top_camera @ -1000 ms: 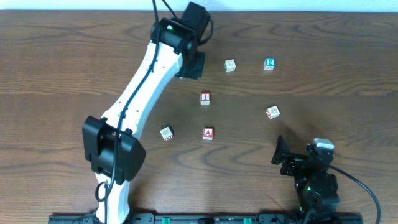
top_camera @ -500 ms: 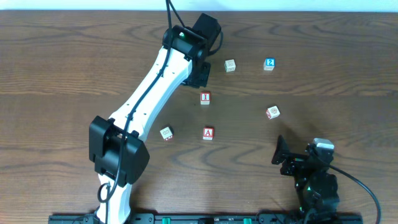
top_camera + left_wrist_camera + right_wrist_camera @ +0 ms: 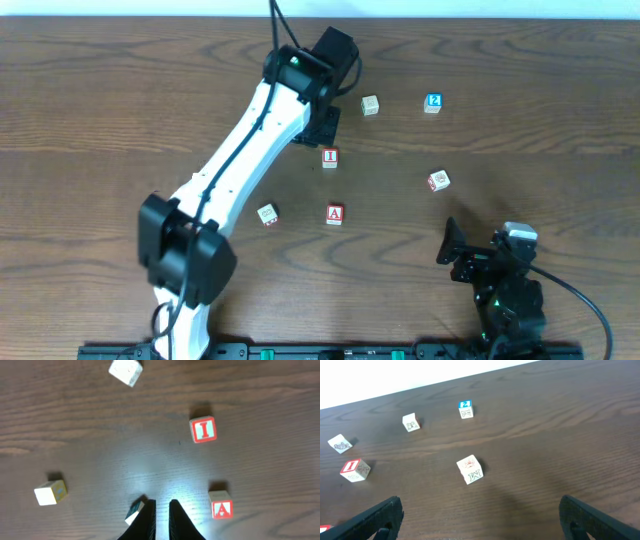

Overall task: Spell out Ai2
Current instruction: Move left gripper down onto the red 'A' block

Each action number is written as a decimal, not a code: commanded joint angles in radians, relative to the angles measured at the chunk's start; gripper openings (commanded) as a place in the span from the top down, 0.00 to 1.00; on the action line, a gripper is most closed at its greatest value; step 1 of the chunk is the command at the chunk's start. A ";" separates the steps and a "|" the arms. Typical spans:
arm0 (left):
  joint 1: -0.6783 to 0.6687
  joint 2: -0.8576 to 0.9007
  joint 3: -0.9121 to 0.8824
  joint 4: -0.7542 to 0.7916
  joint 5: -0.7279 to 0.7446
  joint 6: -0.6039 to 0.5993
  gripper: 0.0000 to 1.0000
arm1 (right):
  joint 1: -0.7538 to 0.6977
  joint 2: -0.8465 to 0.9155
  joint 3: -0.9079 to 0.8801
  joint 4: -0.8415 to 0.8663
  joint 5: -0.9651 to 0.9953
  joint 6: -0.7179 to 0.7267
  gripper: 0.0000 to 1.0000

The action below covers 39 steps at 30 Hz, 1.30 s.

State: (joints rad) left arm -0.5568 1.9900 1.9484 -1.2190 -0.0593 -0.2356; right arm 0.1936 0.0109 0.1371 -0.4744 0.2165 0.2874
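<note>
The left arm (image 3: 250,140) has swung to its right since a second ago. The left gripper (image 3: 322,125) now hangs just beside the I block (image 3: 330,157), on its far side, with the fingers drawn almost together and nothing between them. The right gripper (image 3: 480,515) sits near the front edge, spread wide and empty. The A block (image 3: 335,214) lies near the I block, on the side closer to the robot. The 2 block (image 3: 432,102) sits well apart to the far right, so nothing is lined up yet. The blocks look light, hard and flat-sided, and likely to skid or tip on the smooth table (image 3: 100,100). The best hold is probably low across two opposite side faces with the letter up, and the fingers would need to open first.
</note>
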 commanded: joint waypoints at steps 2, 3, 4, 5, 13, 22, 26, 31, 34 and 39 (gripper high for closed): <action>0.001 -0.149 -0.208 0.116 0.043 -0.010 0.86 | -0.005 -0.005 -0.003 0.000 0.004 -0.008 0.01; 0.001 -0.176 -0.259 0.150 0.067 -0.018 0.85 | -0.005 -0.005 -0.003 0.000 0.004 -0.008 0.01; 0.001 -0.209 -0.318 0.193 0.097 -0.027 0.83 | -0.005 -0.005 -0.003 0.000 0.004 -0.008 0.01; 0.000 -0.235 -0.366 0.230 0.115 -0.037 0.82 | -0.005 -0.005 -0.003 0.000 0.004 -0.008 0.01; -0.044 -0.333 -0.642 0.370 0.141 -0.183 0.80 | -0.005 -0.005 -0.003 0.000 0.004 -0.008 0.01; -0.179 -0.333 -0.736 0.496 0.153 -0.219 0.60 | -0.005 -0.005 -0.003 0.000 0.004 -0.008 0.01; -0.185 -0.331 -0.736 0.492 0.135 -0.271 0.51 | -0.005 -0.005 -0.003 0.000 0.004 -0.008 0.01; -0.185 -0.321 -0.736 0.517 0.137 -0.289 0.44 | -0.005 -0.005 -0.003 0.000 0.004 -0.008 0.01; -0.186 -0.296 -0.737 0.533 0.129 -0.288 0.44 | -0.005 -0.005 -0.003 0.000 0.004 -0.008 0.01; -0.191 -0.217 -0.737 0.560 0.137 -0.288 0.45 | -0.005 -0.005 -0.003 0.000 0.004 -0.008 0.01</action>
State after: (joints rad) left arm -0.7425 1.7218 1.2144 -0.6678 0.0940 -0.5129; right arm 0.1936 0.0109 0.1371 -0.4744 0.2169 0.2871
